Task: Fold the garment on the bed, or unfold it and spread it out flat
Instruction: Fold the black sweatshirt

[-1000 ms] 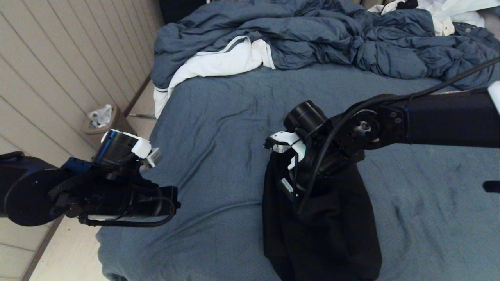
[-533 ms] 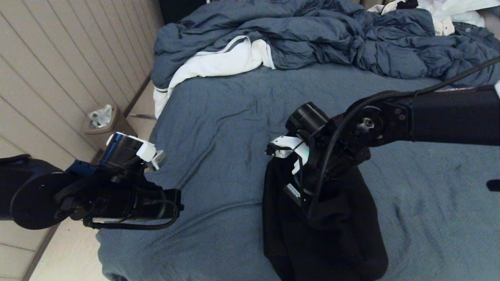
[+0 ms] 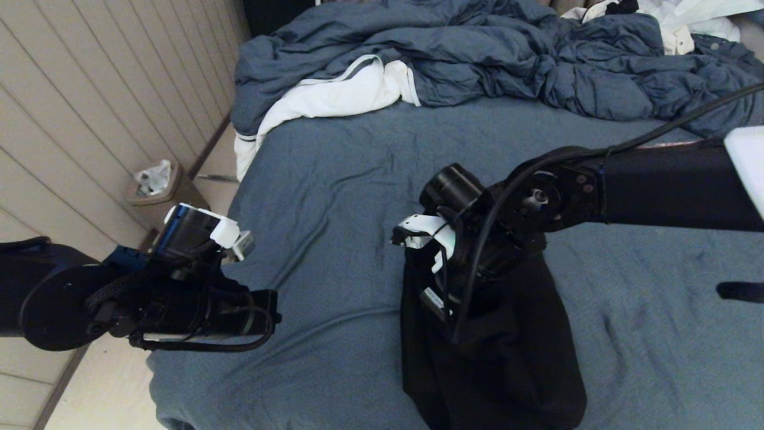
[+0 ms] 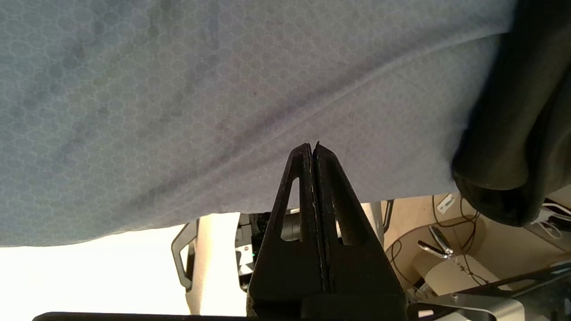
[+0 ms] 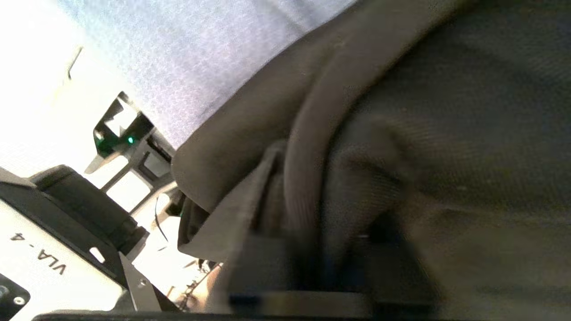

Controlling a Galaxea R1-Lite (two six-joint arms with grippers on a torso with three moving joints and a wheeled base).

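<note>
- The left gripper (image 4: 314, 147) hangs over the bed's near left corner, jaws pressed together on nothing, the blue-grey sheet just beyond their tips.
- The bed (image 3: 334, 179) runs wide past both arms; a rumpled duvet (image 3: 477, 54) and a white cloth (image 3: 334, 95) lie well beyond the jaws, at the far end.
- The garment (image 3: 507, 358), a black hoodie folded into a long, fairly flat shape, sits near the bed's front edge, to the right of the left jaws and directly under the right arm.
- The right gripper (image 3: 444, 292) is buried in the hoodie's upper folds; its jaws stand a little apart, fabric filling the wrist view.
- Judged by its slump, the hoodie is soft, limp and light, likely to drape and slide rather than keep shape.
- A firm hold probably wants a thick edge: hem, cuff or ribbed band (image 5: 312, 116), pinched through both layers.
</note>
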